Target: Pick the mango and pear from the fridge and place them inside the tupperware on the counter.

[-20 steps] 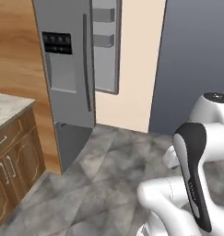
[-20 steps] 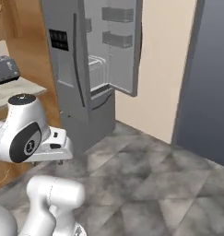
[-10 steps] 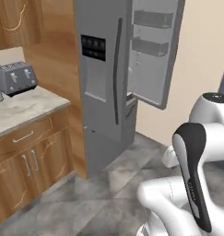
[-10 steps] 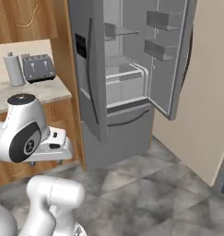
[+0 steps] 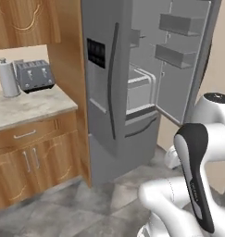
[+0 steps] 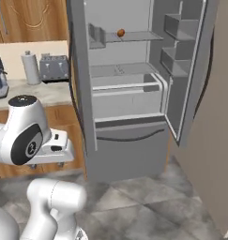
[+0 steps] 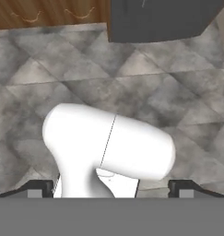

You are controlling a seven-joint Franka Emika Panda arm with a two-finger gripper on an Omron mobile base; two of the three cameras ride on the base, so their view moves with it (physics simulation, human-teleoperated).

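**Mango high on the fridge shelf; hand low and pointed at the floor**

The fridge (image 6: pixel 129 93) stands with its door swung wide, inner shelves and drawers exposed. The mango (image 6: pixel 120 33), a small orange-red oval, rests on an upper shelf (image 6: pixel 134 36) toward the rear of the compartment, as seen in the right base view. Its long axis cannot be made out at this size. The pear cannot be identified on any shelf visible here. The hand (image 7: pixel 111 186) is carried low with the arm folded; its camera looks down onto grey floor tiles (image 7: pixel 145 97), with the foot of the fridge at the upper edge of that view. The finger tips (image 7: pixel 39 186) sit far apart at the two bottom corners, with nothing between them. The mango therefore lies well above and ahead of the hand, which faces the floor rather than the shelf. The counter (image 5: pixel 26 109), bearing a toaster (image 5: pixel 35 76) and a paper-towel roll (image 5: pixel 7 78), lies to the left of the fridge; no tupperware can be made out on it.
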